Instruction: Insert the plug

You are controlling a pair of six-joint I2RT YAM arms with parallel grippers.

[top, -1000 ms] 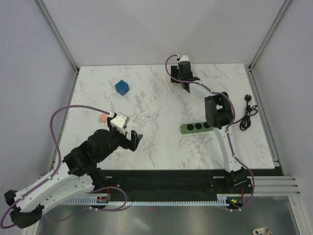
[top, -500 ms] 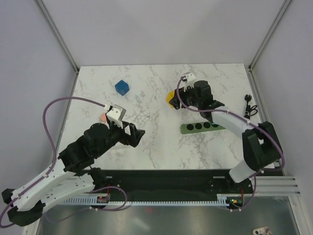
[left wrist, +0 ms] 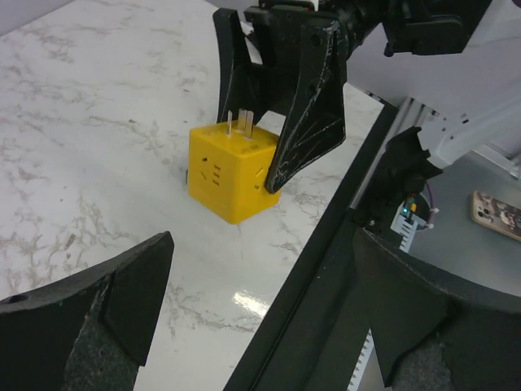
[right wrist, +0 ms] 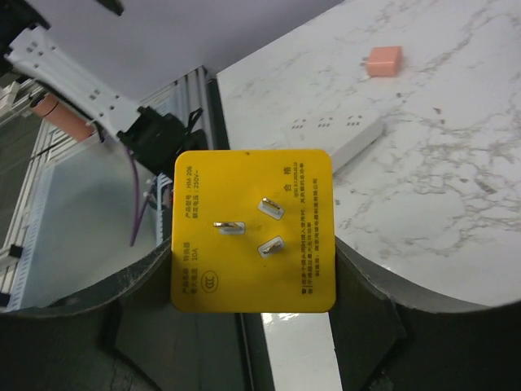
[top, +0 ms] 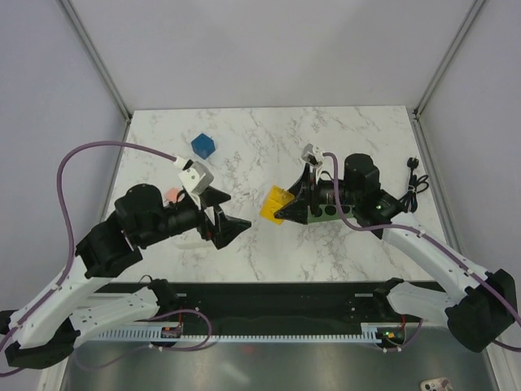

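The right arm has swung the yellow plug [top: 275,202] in from beyond the green socket strip [top: 317,215]. It is now just left of the strip's end, over the marble surface [top: 244,147], clamped between the right fingers [left wrist: 313,106] with its prongs facing the wrist. The left fingers [top: 236,229] — spread wide, holding nothing — face it from farther left.

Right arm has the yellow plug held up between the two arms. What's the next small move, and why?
Probably ease the left gripper forward until its open jaws straddle the plug. The prongs point back toward the right wrist, so the right gripper likely cannot push them into a socket itself. The left jaws stand wide, aimed at the plug and apart from it.
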